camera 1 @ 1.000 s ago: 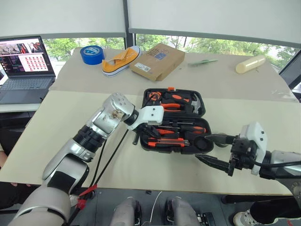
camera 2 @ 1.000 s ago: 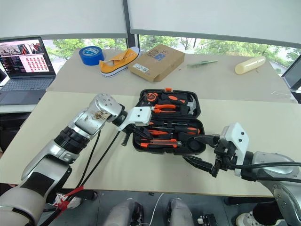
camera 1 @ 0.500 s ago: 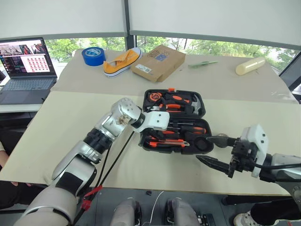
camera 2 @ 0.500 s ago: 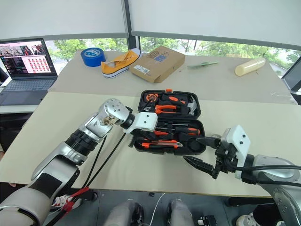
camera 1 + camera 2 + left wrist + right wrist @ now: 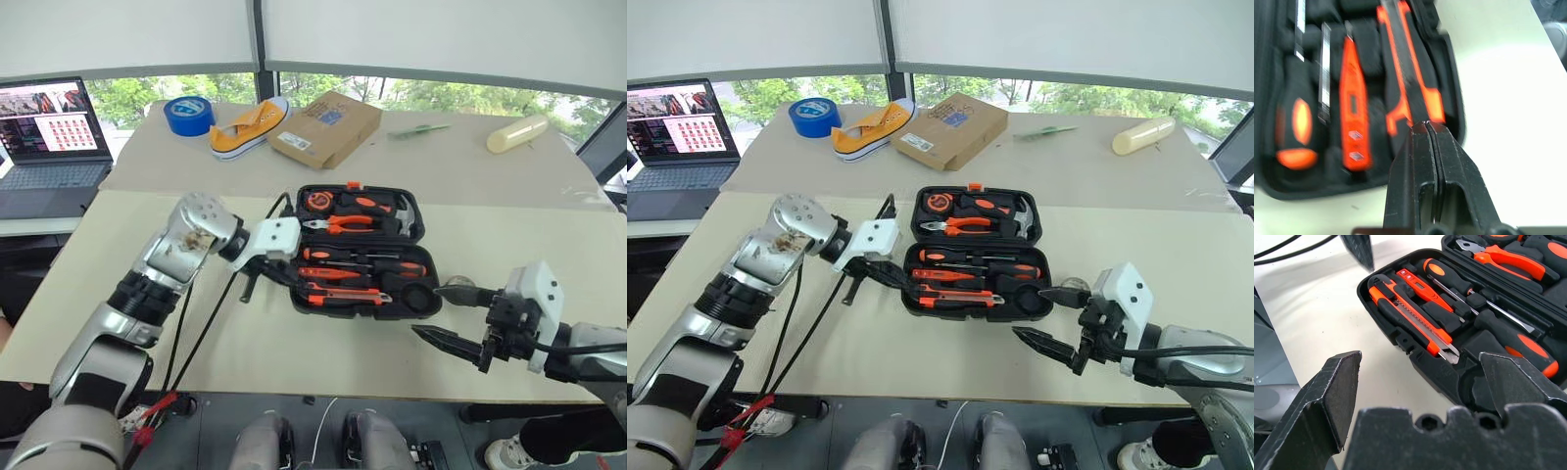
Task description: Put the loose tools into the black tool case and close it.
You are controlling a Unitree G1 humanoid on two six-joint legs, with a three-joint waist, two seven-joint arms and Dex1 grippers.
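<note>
My left pincer [image 5: 257, 277] is pinched shut, empty; right pincer [image 5: 453, 313] gapes wide. The black tool case [image 5: 363, 251], mid-frame, looks rigid; I'd push its far lid edge.

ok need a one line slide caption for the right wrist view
Open right gripper faces the black tool case, utility knife and screwdrivers seated in their slots.

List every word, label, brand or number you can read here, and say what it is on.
None can be read.
Cardboard box: white label and blue sticker, print too small.
Laptop screen: rows of pictures, text too small.
Black tool case and its tools: no lettering legible.
Blue tape roll: no print visible.
</note>
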